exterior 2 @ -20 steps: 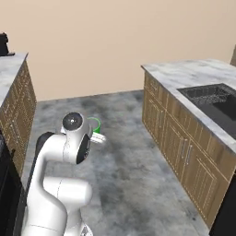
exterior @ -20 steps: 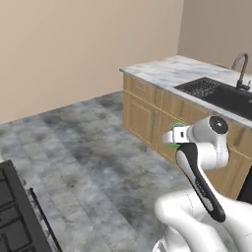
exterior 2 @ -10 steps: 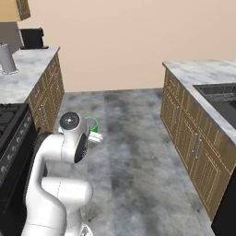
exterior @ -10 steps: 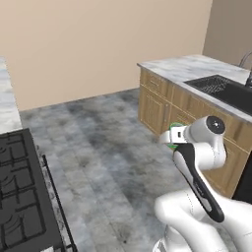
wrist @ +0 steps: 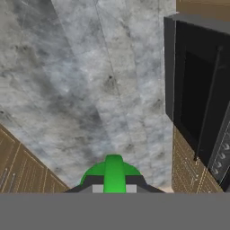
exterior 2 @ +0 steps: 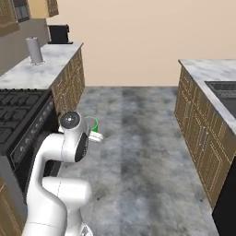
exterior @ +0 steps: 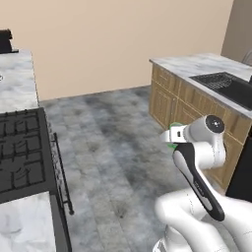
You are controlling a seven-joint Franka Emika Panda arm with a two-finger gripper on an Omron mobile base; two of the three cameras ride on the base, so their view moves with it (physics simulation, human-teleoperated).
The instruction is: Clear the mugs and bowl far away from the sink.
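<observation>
My gripper (exterior: 170,136) is shut on a bright green mug (exterior: 174,133) and holds it up over the grey floor between the two counter runs. From the right base the green mug (exterior 2: 92,124) shows just past the wrist, with the gripper (exterior 2: 95,134) at its side. In the hand view the green mug (wrist: 113,172) sits between the fingertips of the gripper (wrist: 113,185), handle toward the camera. The black sink (exterior: 230,86) lies in the right-hand counter, well away from the mug, and its corner (exterior 2: 226,89) shows again at the right edge. The bowl is out of view.
A black stovetop (exterior: 21,158) and oven front (wrist: 198,92) stand on the left side. A marble counter (exterior 2: 45,66) beyond the stove carries a grey canister (exterior 2: 34,50) and a black appliance (exterior 2: 59,33). Wooden cabinets (exterior: 170,95) line the right. Open floor (exterior 2: 138,133) lies between.
The whole picture has shifted: the base has turned, bringing the stove into view on the left and pushing the sink counter to the right. The green mug stays in the shut gripper.
</observation>
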